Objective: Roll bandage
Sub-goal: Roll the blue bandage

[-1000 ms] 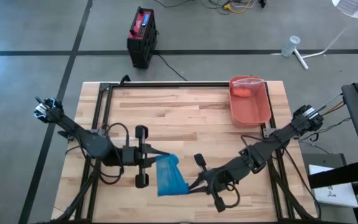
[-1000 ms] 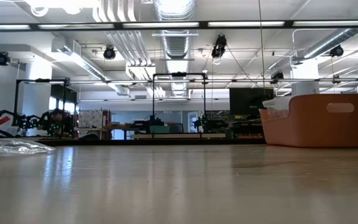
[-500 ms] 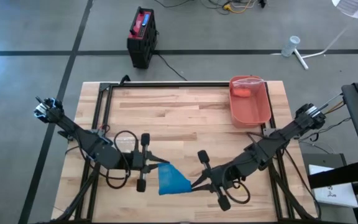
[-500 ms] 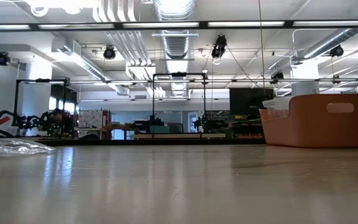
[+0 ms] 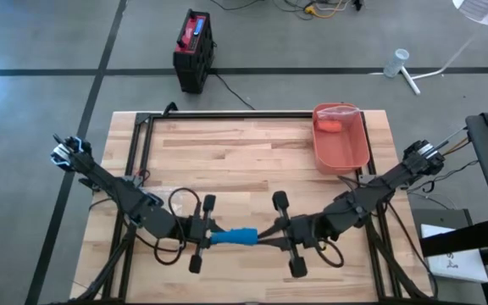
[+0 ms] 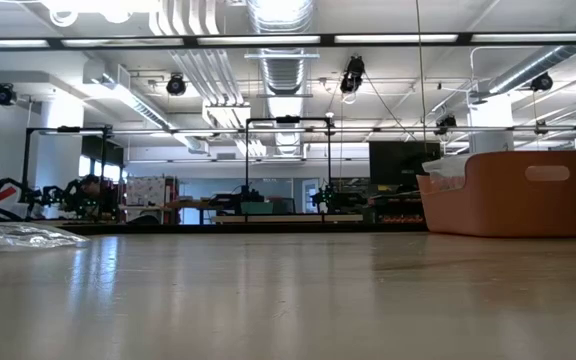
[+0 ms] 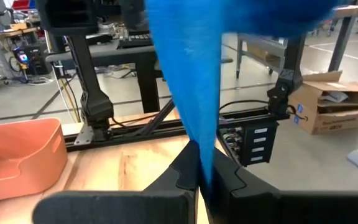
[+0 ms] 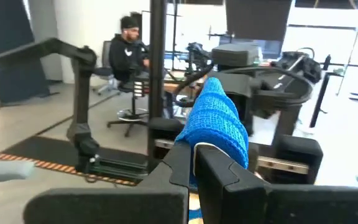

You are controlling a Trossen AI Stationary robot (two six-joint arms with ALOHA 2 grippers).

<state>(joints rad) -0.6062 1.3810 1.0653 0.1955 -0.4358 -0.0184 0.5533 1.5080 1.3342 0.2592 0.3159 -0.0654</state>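
Observation:
The blue bandage [image 5: 235, 237] spans as a narrow band between my two grippers near the table's front edge. My left gripper [image 5: 216, 237] is shut on its left end and my right gripper [image 5: 261, 241] on its right end; the two point at each other, roughly level. In the left wrist view the bandage [image 7: 191, 74] fans out wide past the fingers. In the right wrist view the bandage [image 8: 219, 121] looks bunched and thick. Neither the bandage nor the grippers show in the low view. My left gripper pinches the bandage's left end [image 7: 204, 148] between its two fingers, coming level from the table's left. The cloth narrows to a bunch at the fingers and widens beyond them. My right gripper pinches the bandage's right end [image 8: 205, 138] between its two fingers, coming level from the table's right. The cloth sits gathered in several layers there.
An orange bin [image 5: 346, 152] with an orange item inside stands at the table's far right. A clear plastic bag [image 6: 18, 235] lies at the left in the low view. A black and red box [image 5: 193, 51] stands on the floor beyond the table. A person [image 8: 129, 43] sits in the room.
My left gripper has sunk and gone toward the table's near edge while rolling, and my right gripper has turned and risen a little. The bandage, a broad sheet seen from above a second ago, has narrowed into a thin band stretched between the two grippers.

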